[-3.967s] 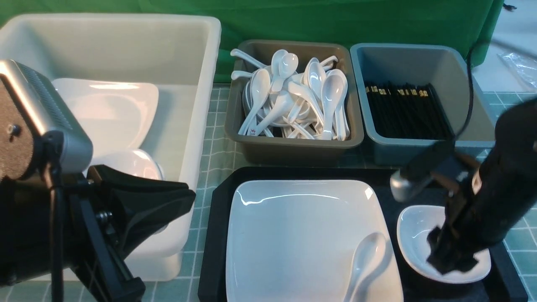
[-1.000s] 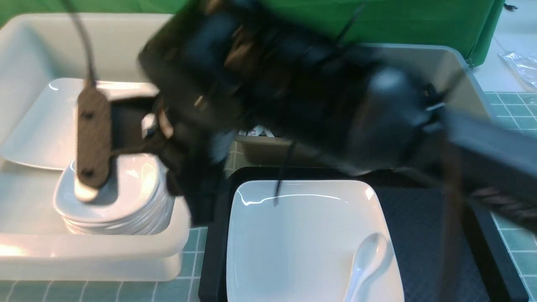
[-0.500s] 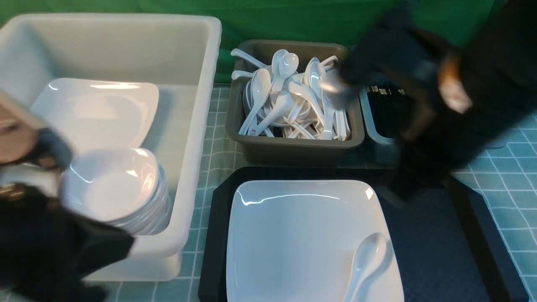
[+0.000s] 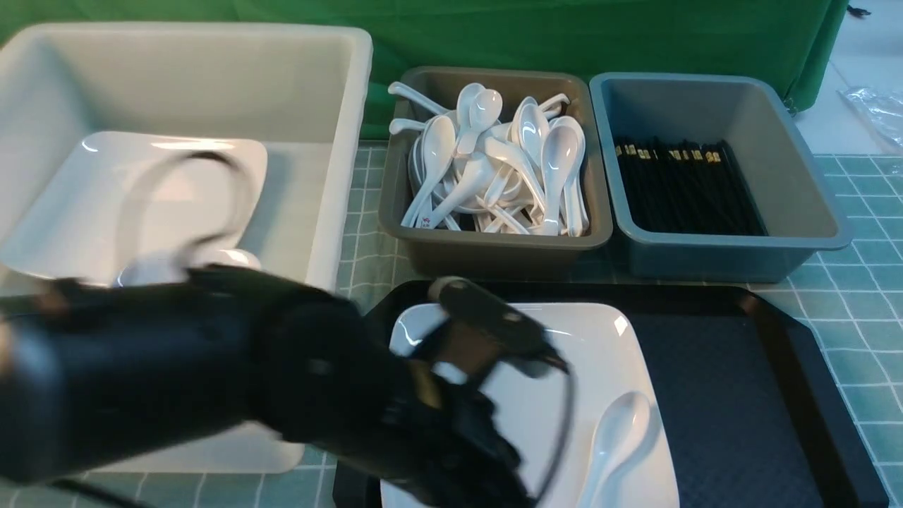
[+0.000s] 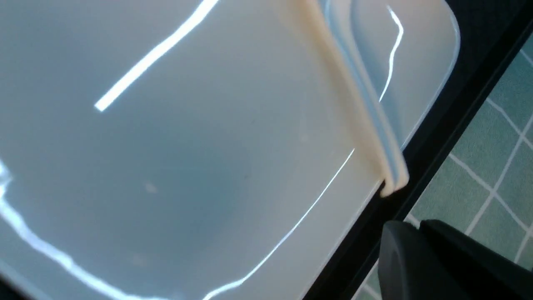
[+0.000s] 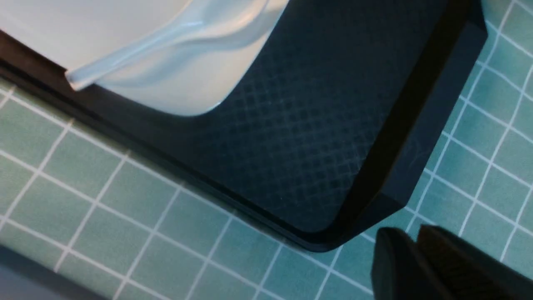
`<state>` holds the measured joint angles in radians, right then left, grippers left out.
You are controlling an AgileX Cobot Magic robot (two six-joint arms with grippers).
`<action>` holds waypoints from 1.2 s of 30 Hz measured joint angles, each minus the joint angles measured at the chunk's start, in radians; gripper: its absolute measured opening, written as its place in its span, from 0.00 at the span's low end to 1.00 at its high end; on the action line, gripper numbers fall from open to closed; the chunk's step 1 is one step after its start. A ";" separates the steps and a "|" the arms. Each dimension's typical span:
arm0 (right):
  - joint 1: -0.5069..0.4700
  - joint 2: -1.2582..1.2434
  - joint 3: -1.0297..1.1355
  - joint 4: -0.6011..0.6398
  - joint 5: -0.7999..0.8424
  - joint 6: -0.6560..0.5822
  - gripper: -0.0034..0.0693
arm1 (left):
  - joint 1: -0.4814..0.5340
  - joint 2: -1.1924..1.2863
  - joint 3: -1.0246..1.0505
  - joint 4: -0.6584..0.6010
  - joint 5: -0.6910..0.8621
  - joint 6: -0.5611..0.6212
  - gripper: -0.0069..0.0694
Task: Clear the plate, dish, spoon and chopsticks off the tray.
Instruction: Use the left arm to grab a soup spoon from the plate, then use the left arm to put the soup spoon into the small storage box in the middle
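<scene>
The white plate (image 4: pixel 607 353) sits on the left half of the black tray (image 4: pixel 712 395). The white spoon (image 4: pixel 617 437) lies in the plate's near right corner. My left arm (image 4: pixel 317 381) is blurred and reaches across the plate's near left part. In the left wrist view my left gripper (image 5: pixel 416 227) is shut and empty beside the tray rim (image 5: pixel 441 121), with the plate (image 5: pixel 166 166) close by. My right gripper (image 6: pixel 416 233) is shut and empty just off a tray corner (image 6: pixel 300 137), with the spoon handle (image 6: pixel 166 37) in sight. No dish or chopsticks are on the tray.
A large white tub (image 4: pixel 331 141) at the left holds a big plate and a stack of small dishes (image 4: pixel 152 270), mostly hidden by my arm. A brown tub (image 4: pixel 494 247) holds several spoons. A grey tub (image 4: pixel 804 212) holds black chopsticks (image 4: pixel 681 187).
The right gripper took the dish from the tray to the stack in the white tub, then swung back right out of the front view. The left arm has swung in over the plate.
</scene>
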<state>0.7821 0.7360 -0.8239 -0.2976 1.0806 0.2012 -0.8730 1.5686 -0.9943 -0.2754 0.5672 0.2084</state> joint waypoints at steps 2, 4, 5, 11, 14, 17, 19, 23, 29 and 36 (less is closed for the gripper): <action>0.000 -0.051 0.003 0.000 -0.003 0.000 0.20 | -0.036 0.087 -0.083 0.067 -0.001 -0.066 0.17; 0.000 -0.085 0.003 0.000 -0.006 0.000 0.21 | -0.045 0.147 -0.138 0.096 0.003 -0.091 0.21; 0.000 -0.107 0.003 0.000 -0.006 -0.001 0.21 | -0.045 0.190 -0.175 0.109 0.005 -0.102 0.26; 0.000 -0.161 0.003 0.011 -0.006 -0.001 0.23 | -0.044 0.323 -0.267 0.132 0.018 -0.112 0.53; 0.000 -0.165 0.003 0.013 -0.001 -0.001 0.23 | -0.044 0.352 -0.271 0.133 0.018 -0.112 0.64; 0.000 -0.167 0.003 0.015 0.002 -0.001 0.24 | -0.044 0.377 -0.278 0.179 0.014 -0.112 0.71; 0.000 -0.167 0.003 0.015 0.002 -0.004 0.24 | -0.044 0.379 -0.278 0.194 0.013 -0.112 0.71; 0.000 -0.167 0.003 0.015 0.002 -0.014 0.24 | -0.045 0.381 -0.279 0.245 0.013 -0.112 0.57; -0.001 -0.167 0.003 0.015 0.002 -0.022 0.24 | -0.047 0.381 -0.292 0.257 0.063 -0.118 0.22; -0.001 -0.167 0.003 0.015 0.002 -0.027 0.24 | -0.031 0.278 -0.372 0.347 0.139 -0.160 0.22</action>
<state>0.7812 0.5688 -0.8209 -0.2821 1.0830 0.1740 -0.9044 1.8467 -1.3661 0.0717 0.7058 0.0482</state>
